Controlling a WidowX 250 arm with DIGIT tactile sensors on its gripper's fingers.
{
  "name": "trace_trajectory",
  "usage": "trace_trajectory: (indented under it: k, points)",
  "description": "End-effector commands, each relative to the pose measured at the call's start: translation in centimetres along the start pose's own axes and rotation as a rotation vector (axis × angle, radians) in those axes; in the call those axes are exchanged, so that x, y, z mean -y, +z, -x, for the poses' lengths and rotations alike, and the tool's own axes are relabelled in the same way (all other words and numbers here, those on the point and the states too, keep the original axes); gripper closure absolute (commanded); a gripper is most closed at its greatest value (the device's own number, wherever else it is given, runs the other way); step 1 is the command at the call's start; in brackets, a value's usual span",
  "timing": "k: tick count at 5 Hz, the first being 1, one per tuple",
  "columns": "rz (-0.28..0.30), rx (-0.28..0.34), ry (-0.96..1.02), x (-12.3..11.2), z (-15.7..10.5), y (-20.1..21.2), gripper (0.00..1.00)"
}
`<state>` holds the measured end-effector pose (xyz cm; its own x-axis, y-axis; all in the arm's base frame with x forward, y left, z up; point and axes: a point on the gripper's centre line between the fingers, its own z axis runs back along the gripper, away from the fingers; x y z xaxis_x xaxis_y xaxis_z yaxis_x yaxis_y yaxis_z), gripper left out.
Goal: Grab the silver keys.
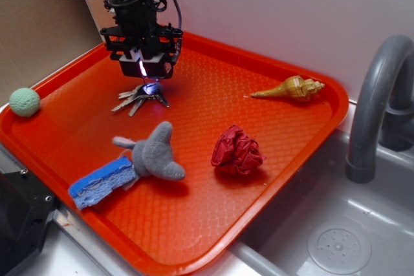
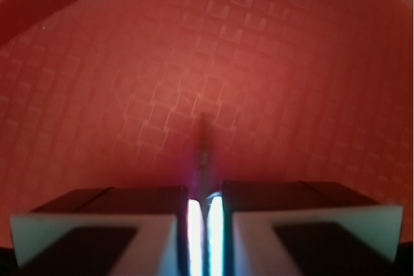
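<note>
The silver keys (image 1: 138, 99) lie fanned out on the orange tray (image 1: 284, 134) at its back left. Their thin ring (image 1: 152, 88) rises to my gripper (image 1: 145, 74), which stands directly over them. In the wrist view my gripper (image 2: 204, 193) has its jaws almost together, with a thin dark wire, the ring (image 2: 204, 143) seen edge-on, pinched between the two glowing pads (image 2: 193, 224). The key blades are hidden from the wrist view; only textured tray floor (image 2: 272, 82) shows ahead.
A grey plush toy (image 1: 156, 153) on a blue sponge (image 1: 102, 183) lies in front of the keys. A crumpled red cloth (image 1: 237, 151), a golden seashell (image 1: 291, 88) and a green ball (image 1: 24, 102) also sit on the tray. A sink and faucet (image 1: 378, 108) stand to the right.
</note>
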<state>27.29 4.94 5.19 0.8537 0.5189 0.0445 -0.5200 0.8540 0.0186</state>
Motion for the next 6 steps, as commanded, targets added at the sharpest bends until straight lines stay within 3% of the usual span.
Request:
trace_trajectory:
  k: [1,2,3,4,5,6]
  points:
    - [0.113,0.158,-0.135,-2.5,-0.1,8.5,1.0]
    - [0.21,0.099,-0.315,-3.8,0.4,13.3,1.0]
    - [0.219,0.17,-0.372,-5.3,1.4,18.4,1.0]
    - [0.16,0.184,-0.437,-4.0,2.4,23.6,1.0]
    - [0.122,0.202,-0.448,-2.9,3.2,23.1,1.0]
    - [0.121,0.193,-0.429,-2.4,2.3,22.1,1.0]
